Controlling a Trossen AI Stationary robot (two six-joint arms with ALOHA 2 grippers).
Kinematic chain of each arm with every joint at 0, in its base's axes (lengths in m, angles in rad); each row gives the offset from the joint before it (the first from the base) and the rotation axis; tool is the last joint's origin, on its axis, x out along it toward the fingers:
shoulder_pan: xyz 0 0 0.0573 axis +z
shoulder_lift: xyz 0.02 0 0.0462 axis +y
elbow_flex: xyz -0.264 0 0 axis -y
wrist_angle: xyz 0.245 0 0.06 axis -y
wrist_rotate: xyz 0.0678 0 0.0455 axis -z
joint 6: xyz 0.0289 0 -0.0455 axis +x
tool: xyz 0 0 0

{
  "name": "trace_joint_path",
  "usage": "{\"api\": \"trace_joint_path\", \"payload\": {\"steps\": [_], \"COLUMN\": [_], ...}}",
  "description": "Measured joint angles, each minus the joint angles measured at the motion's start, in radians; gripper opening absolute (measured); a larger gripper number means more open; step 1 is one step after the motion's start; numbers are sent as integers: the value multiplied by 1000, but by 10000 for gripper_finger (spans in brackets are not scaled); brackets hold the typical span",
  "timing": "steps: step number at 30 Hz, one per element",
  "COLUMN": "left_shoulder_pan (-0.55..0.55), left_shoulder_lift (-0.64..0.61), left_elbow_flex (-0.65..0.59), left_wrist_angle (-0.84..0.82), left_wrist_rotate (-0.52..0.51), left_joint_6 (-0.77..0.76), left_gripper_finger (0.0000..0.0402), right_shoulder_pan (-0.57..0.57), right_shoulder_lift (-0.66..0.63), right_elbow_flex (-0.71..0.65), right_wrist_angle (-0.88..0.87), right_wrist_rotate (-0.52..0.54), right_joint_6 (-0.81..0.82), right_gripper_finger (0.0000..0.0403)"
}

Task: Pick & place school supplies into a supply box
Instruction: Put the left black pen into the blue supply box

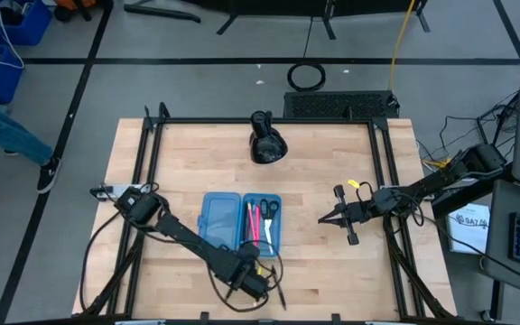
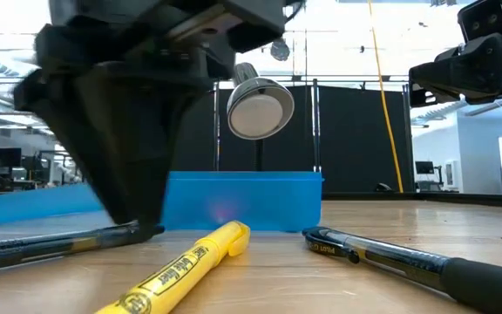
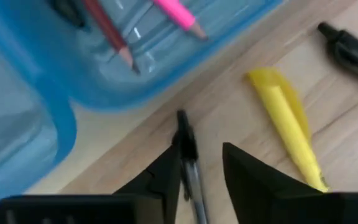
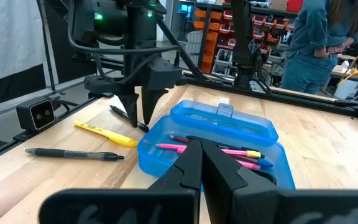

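Observation:
The supply box [image 1: 219,221], a translucent blue case, lies open at the table's middle. Its right half holds pink and red pencils [image 4: 173,147] and scissors [image 1: 269,208]. On the wood in front of it lie a black pen [image 3: 188,158], a yellow marker [image 3: 288,121] and a second black pen [image 3: 350,46]. My left gripper [image 3: 202,155] points down over the first pen near the table's front edge, open, one finger on each side of it. My right gripper [image 1: 323,219] hangs shut to the right of the box, clear of everything. My left gripper comes from above, with its fingers [image 4: 132,115] lying across the black pen near its clip end [image 3: 184,134]. The pen lies flat on the table, close against one finger. I cannot tell whether that finger touches it.
A black lumpy object [image 1: 266,144] sits at the far middle of the table. Black frame rails [image 1: 152,181] run along the table's sides. Dark blue bins [image 1: 7,45] stand on the floor at the far left. A person [image 4: 319,43] stands to the left of the table.

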Motion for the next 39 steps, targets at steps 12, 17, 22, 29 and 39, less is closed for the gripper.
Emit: {"api": "trace_joint_path", "payload": {"steps": [12, 17, 22, 29, 39], "left_shoulder_pan": [50, 41, 40, 42, 9], "left_shoulder_lift": [-2, -12, -15, -23, 1], "left_elbow_flex": [-42, -100, -170, -217, -58], "left_wrist_angle": [25, 58, 175, 242, 154], "left_wrist_rotate": [121, 135, 137, 163, 52], "left_joint_6": [97, 82, 107, 113, 178], "left_gripper_finger": [129, 123, 111, 42, 41], "right_shoulder_pan": [0, 0, 0, 0, 0], "right_shoulder_lift": [0, 0, 0, 0, 0], "right_elbow_flex": [0, 0, 0, 0, 0], "right_wrist_angle": [-1, -12, -11, -8, -8], "right_wrist_rotate": [0, 0, 0, 0, 0], "right_joint_6": [0, -2, -3, -3, -1], "right_gripper_finger": [0, 0, 0, 0, 0]}}
